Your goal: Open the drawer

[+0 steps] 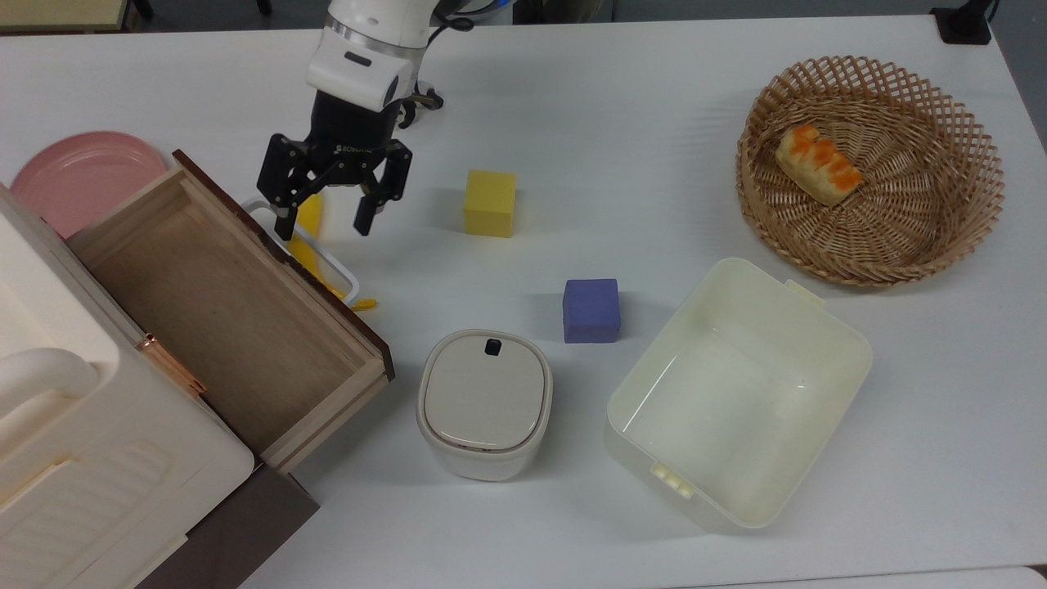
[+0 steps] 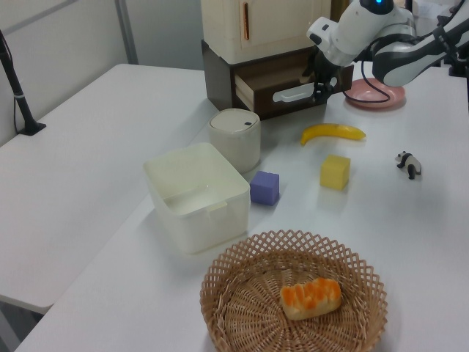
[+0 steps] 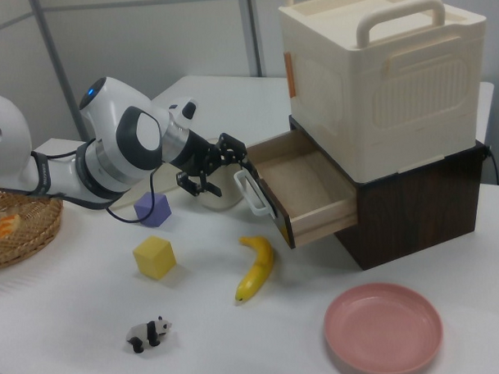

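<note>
White table (image 1: 654,123) carries an open drawer (image 1: 221,311) and wicker basket (image 1: 957,221).

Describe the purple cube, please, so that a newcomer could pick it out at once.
Start at the big cream tub in the top view. Just off its upper-left wall sits the purple cube, right of the lidded pot. The other cube is yellow and lies farther up.

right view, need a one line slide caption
Open end effector just off the white handle of the pulled-out drawer, banana below.
</note>
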You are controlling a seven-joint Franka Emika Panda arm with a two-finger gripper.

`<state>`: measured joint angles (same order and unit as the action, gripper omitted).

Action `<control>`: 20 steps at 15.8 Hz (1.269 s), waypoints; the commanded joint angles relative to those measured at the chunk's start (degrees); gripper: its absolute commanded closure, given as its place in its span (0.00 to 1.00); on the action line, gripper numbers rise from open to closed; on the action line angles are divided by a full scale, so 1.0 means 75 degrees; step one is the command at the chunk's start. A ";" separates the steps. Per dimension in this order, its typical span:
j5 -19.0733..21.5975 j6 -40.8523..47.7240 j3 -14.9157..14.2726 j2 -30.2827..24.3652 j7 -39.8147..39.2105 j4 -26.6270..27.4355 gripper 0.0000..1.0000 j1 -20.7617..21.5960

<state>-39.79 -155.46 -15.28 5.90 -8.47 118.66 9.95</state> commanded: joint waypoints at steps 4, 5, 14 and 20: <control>-0.0039 0.1412 0.0559 -0.0212 0.2250 -0.0503 0.00 0.0103; 0.0263 0.1717 0.0688 -0.0200 0.2568 -0.0679 0.00 0.0103; 0.3804 0.5350 0.1310 -0.0048 0.2735 -0.2532 0.00 0.0103; 0.4225 0.6417 0.1697 -0.0048 0.2024 -0.2719 0.00 -0.0037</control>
<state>-11.67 -111.84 -3.33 5.33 10.66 100.30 10.02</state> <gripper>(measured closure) 0.000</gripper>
